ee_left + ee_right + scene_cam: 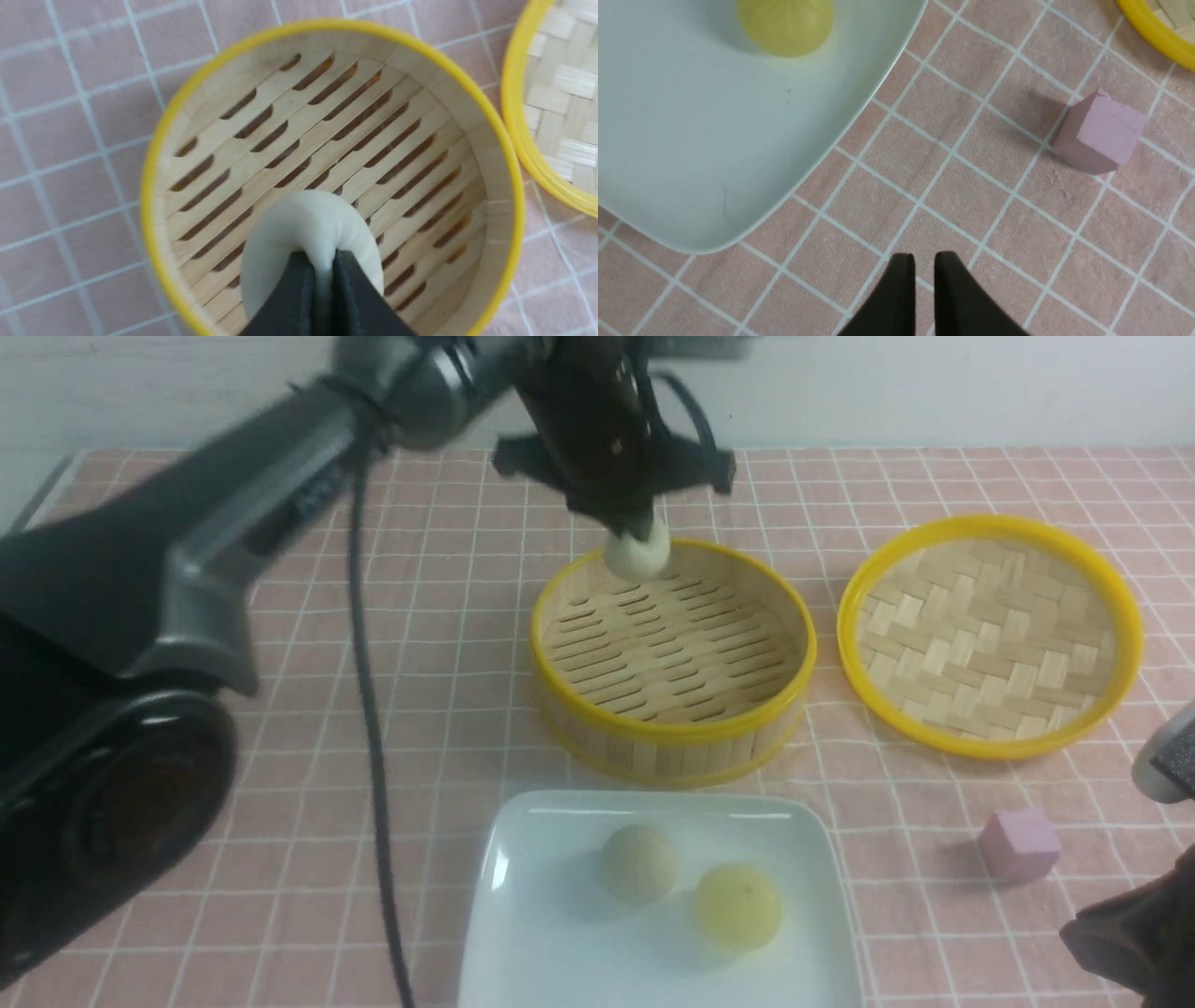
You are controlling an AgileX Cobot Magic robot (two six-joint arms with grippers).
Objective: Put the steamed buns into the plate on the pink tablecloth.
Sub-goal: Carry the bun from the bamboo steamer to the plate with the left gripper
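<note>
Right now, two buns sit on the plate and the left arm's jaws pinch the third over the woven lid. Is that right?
Not quite. The left jaws pinch the third bun over the slatted basket, not over the lid, which lies beside it. The left wrist view shows this. A beige bun and a yellow bun do sit on the plate.

Two buns (639, 863) (738, 905) on the plate (560, 952); basket (672, 742) behind it, lid (990, 635) further right
</note>
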